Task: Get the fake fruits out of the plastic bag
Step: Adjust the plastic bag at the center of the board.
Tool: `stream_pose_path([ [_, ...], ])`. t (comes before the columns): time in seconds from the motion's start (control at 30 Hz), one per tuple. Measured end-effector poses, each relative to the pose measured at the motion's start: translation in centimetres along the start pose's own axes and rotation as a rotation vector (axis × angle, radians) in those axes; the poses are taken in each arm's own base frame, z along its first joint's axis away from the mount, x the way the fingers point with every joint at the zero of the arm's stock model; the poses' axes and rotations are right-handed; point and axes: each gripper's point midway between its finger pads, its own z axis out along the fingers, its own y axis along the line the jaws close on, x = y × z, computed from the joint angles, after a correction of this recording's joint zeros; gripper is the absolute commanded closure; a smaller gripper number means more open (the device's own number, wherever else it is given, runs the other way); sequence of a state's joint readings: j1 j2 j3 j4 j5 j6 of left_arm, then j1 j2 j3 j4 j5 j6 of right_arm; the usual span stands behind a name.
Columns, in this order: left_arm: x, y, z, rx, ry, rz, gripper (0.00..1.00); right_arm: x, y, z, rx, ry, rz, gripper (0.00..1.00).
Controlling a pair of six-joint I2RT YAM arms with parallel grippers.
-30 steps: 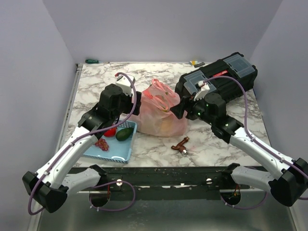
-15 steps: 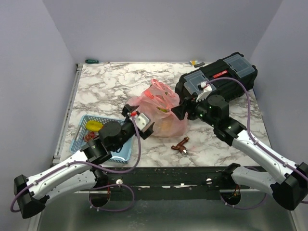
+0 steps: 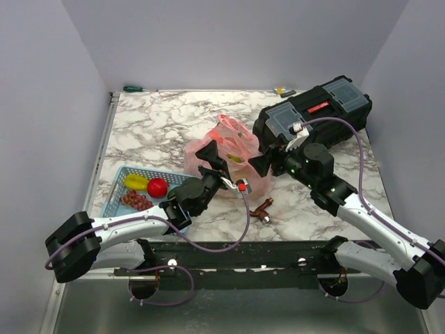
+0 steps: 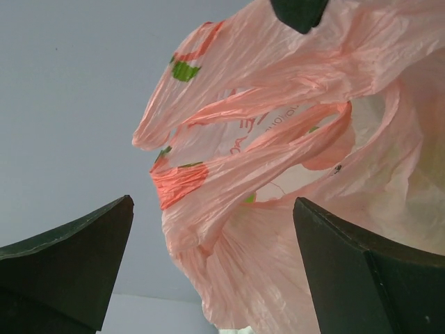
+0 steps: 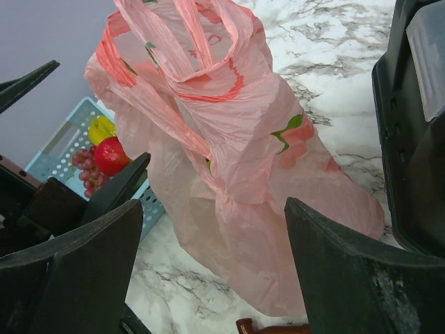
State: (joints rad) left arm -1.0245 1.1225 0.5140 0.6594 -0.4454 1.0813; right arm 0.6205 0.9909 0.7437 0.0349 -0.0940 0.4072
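**A:** How are the two grippers set against the bag?

**B:** The left gripper (image 3: 214, 165) is seen with its jaws spread wide and nothing gripped. The pink plastic bag (image 3: 229, 156) stands directly ahead of it, and the loop handles (image 4: 278, 132) rise above its fingertips. The right gripper (image 3: 257, 163) is likewise spread and empty, with the bag just ahead of it and a little below. Whether either finger touches the plastic cannot be told.

**A:** Why would they be placed so?

**B:** The bag is flanked from opposite sides. It is judged that the mouth is to be held or parted by one gripper so that the inside can be reached by the other.

**A:** What is given by one view and not by another?

**B:** In the left wrist view crumpled plastic, the wall and a dark fingertip of the right gripper are shown, from low down. In the right wrist view a light blue basket (image 5: 64, 142) is shown to the left of the fingers, holding a red fake fruit (image 5: 111, 154) and a grape bunch (image 5: 87, 167). The left gripper's fingers (image 5: 115, 188) and a black tool case (image 5: 417, 118) on the right are shown too. Only from above are both arms seen together. No fruit inside the bag is clearly made out in any view, though its swollen lower part suggests some are left.
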Motion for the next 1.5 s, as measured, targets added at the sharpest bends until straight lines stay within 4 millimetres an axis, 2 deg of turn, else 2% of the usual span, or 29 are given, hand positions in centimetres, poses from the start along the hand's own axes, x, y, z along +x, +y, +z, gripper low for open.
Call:
stream_pose_path([
  [0.13,1.2,-0.5,1.1,0.021,0.038,0.106,0.03,0.0,0.1,-0.4,-0.004,-0.008,0.001,0.13],
  [0.3,3.3,0.3,3.0,-0.015,0.103,0.206,0.03,-0.7,0.4,-1.0,-0.018,-0.038,0.000,0.13],
  [0.4,3.6,0.2,4.5,-0.048,0.116,0.252,0.07,-0.8,0.5,-0.9,-0.023,-0.042,0.000,0.12],
  [0.43,3.4,0.1,5.1,-0.056,0.116,0.259,0.13,-0.8,0.5,-0.9,-0.023,-0.040,0.000,0.13],
  [0.5,3.2,-0.1,6.2,-0.067,0.115,0.267,0.32,-0.8,0.5,-0.8,-0.023,-0.042,0.003,0.12],
  [0.53,3.0,-0.1,6.8,-0.079,0.113,0.266,0.45,-0.9,0.4,-0.8,-0.016,-0.048,0.006,0.12],
  [0.57,2.8,0.0,7.3,-0.093,0.113,0.263,0.60,-1.2,0.1,-0.8,-0.004,-0.056,0.007,0.12],
  [0.6,2.8,0.1,7.7,-0.109,0.116,0.259,0.89,-1.5,-0.3,-0.8,0.012,-0.069,0.010,0.12],
  [0.63,2.8,0.3,7.9,-0.121,0.121,0.255,0.98,-1.8,-0.5,-0.8,0.024,-0.079,0.013,0.12],
  [0.8,2.5,1.4,8.2,-0.130,0.139,0.163,1.00,-4.0,0.0,-0.6,0.021,-0.131,0.026,0.12],
  [0.9,2.4,1.0,7.1,-0.007,0.152,0.029,1.00,-5.6,1.5,-0.2,-0.029,-0.156,0.028,0.12],
  [0.97,1.2,0.8,5.7,0.092,0.115,-0.133,1.00,-6.6,2.4,0.1,-0.056,-0.172,0.017,0.11],
  [1.03,-0.5,2.3,4.6,0.124,0.059,-0.304,1.00,-6.0,2.5,0.8,-0.064,-0.136,0.000,0.11],
  [1.1,-2.0,4.6,3.2,0.131,-0.004,-0.480,1.00,-4.2,2.0,2.0,-0.057,-0.063,-0.016,0.11],
  [1.13,-2.4,6.0,2.2,0.120,-0.029,-0.559,1.00,-3.4,1.9,2.4,-0.056,-0.035,-0.022,0.11],
  [1.2,-2.4,7.3,0.8,0.121,-0.048,-0.682,1.00,-1.7,1.7,3.2,-0.062,0.041,-0.038,0.11],
  [1.33,-1.8,7.1,-0.9,0.173,-0.046,-0.869,1.00,-0.9,2.3,3.9,-0.082,0.089,-0.076,0.11],
  [1.5,-1.0,4.3,-2.3,0.229,-0.001,-1.031,1.00,-1.4,4.4,4.0,-0.071,0.072,-0.133,0.13],
])
